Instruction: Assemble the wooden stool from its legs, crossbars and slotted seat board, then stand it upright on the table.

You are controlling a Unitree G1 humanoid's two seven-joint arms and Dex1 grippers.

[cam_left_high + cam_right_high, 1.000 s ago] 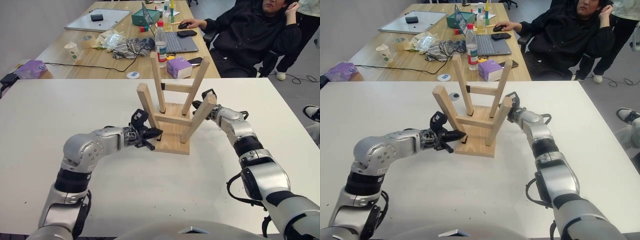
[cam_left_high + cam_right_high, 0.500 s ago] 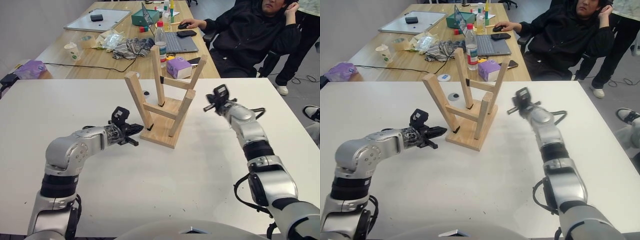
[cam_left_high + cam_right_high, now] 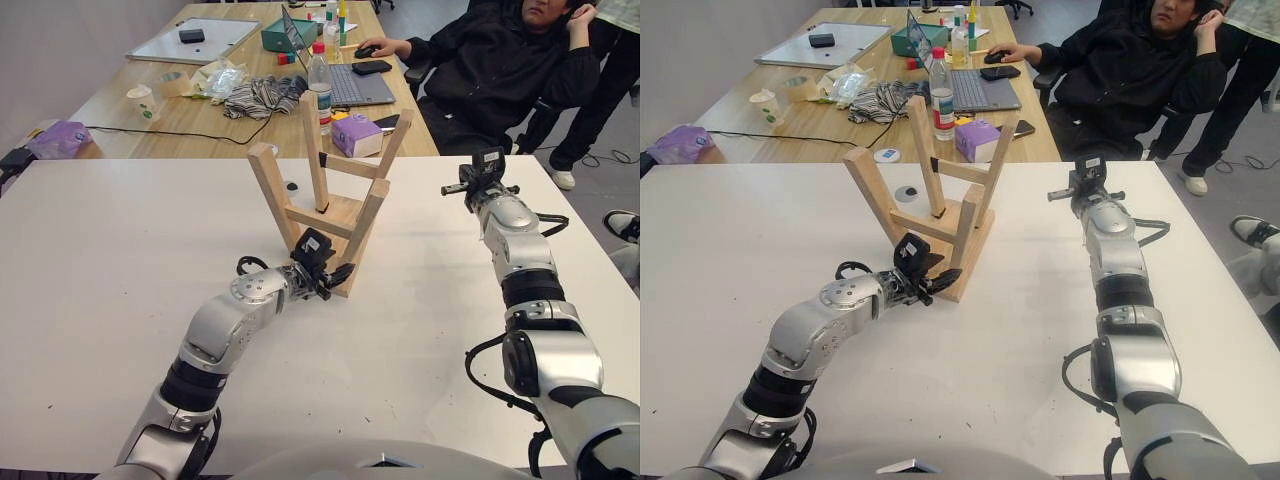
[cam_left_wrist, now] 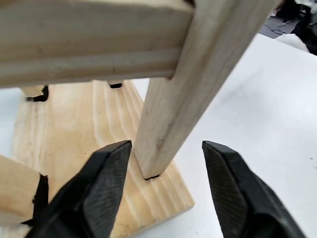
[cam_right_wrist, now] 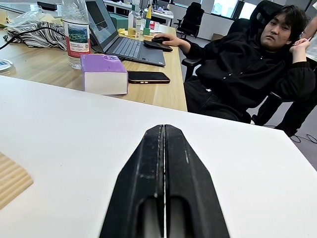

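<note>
Now | stool [image 3: 325, 215] inverted on its seat, mid-table [image 3: 120, 250] | left gripper [image 3: 325, 277] has swung in, fingers spread astride the near leg [image 3: 362, 228] at the seat | right gripper [image 5: 164, 130] has pulled well clear, pressed together, empty | judgement: assembled, righting pending

The left arm [image 3: 228, 318] and right arm [image 3: 522, 250] are rounded silver shells broken by black joint bands. Thin black cables [image 3: 468, 362] loop out beside the joints. The fingers [image 4: 106, 188] are matte black, smooth, tapering.
</note>
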